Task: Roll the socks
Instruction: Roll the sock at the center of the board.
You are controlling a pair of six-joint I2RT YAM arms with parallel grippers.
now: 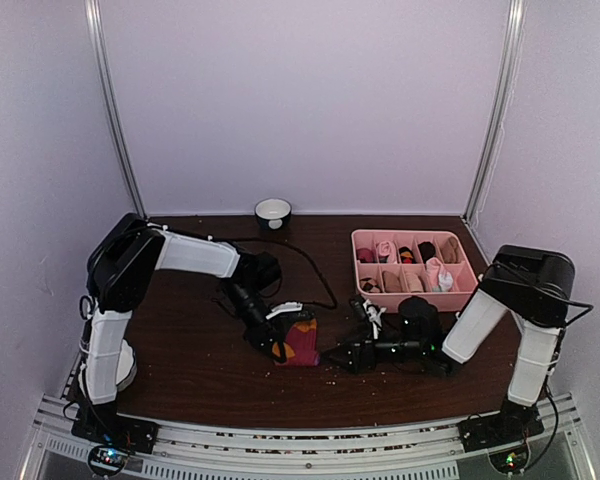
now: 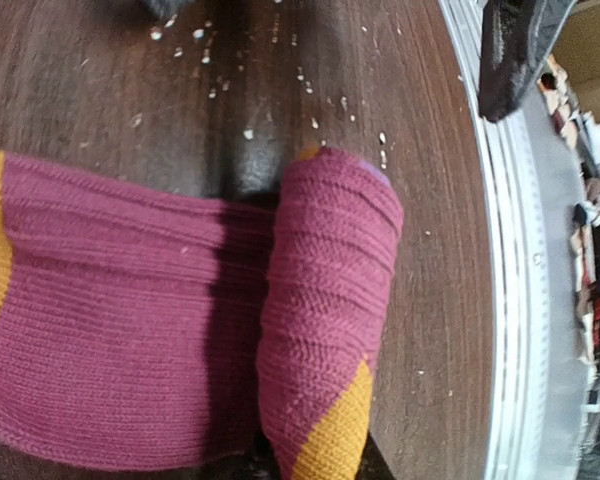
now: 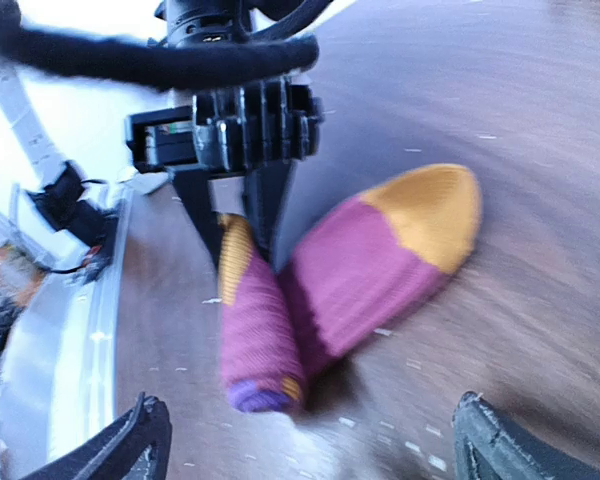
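Observation:
A dark red sock [image 1: 302, 342] with orange toe and heel lies on the brown table, partly rolled. In the left wrist view the roll [image 2: 330, 290] stands beside the flat part [image 2: 110, 330]. From the right wrist the roll [image 3: 255, 330] shows a purple end, and the orange toe [image 3: 430, 210] points away. My left gripper [image 1: 280, 345] comes down on the roll's far end [image 3: 235, 235] and is shut on it. My right gripper [image 1: 338, 356] sits just right of the sock, open wide, with its fingertips [image 3: 130, 440] apart from the roll and nothing between them.
A pink divided tray [image 1: 460, 292] with small rolled socks stands at the back right. A small bowl [image 1: 273, 211] is at the back wall. A black cable [image 1: 310, 270] crosses the table. The metal rail [image 2: 520, 300] runs along the near edge. Crumbs dot the wood.

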